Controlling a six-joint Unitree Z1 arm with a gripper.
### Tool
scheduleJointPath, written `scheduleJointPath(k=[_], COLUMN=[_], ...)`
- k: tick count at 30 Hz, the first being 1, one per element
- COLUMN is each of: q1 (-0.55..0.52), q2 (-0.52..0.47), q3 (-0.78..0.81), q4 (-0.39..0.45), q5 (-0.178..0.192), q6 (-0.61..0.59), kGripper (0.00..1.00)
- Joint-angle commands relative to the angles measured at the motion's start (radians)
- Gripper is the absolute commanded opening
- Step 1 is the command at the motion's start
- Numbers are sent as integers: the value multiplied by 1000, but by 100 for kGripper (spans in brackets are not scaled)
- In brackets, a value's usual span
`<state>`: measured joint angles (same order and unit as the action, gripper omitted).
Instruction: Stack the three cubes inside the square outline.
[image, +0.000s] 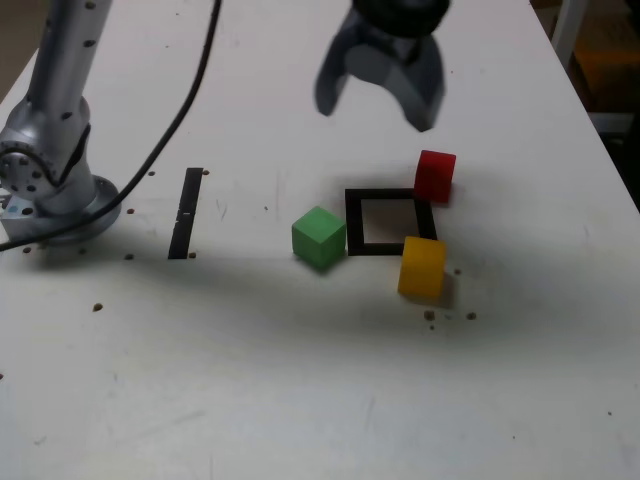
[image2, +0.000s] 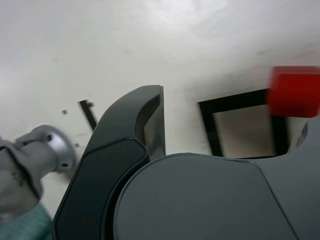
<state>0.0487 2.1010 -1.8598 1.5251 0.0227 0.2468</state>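
My gripper (image: 376, 112) hangs open and empty above the table, higher in the exterior view than the square outline (image: 353, 222). The red cube (image: 435, 176) sits at the outline's far right corner in the exterior view. Against the near right corner stands the yellow cube (image: 421, 267). The green cube (image: 319, 237) rests just outside the outline's left side. In the wrist view one dark finger (image2: 150, 117) stands beside the square outline (image2: 207, 127), and the red cube (image2: 295, 91) overlaps the outline's corner. Green and yellow are hidden there.
A narrow black strip (image: 186, 212) lies on the exterior view's left, near the arm's silver base (image: 50, 190). A black cable (image: 170, 130) runs across the table to the base. Small dark specks dot the white table (image: 300, 380). The table's edge (image: 600, 130) is at the right.
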Motion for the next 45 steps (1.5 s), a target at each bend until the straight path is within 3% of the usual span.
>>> scheduleJointPath(k=[1, 12, 18, 27, 45], q1=[0, 0, 2, 11, 13], q2=[38, 191, 219, 185, 237], q3=[-292, -486, -455, -330, -277], q4=[20, 70, 67, 69, 32], q5=[-8, -51, -44, 6, -14], q6=[9, 3, -7, -29, -28], kGripper=[99, 99, 99, 99, 98])
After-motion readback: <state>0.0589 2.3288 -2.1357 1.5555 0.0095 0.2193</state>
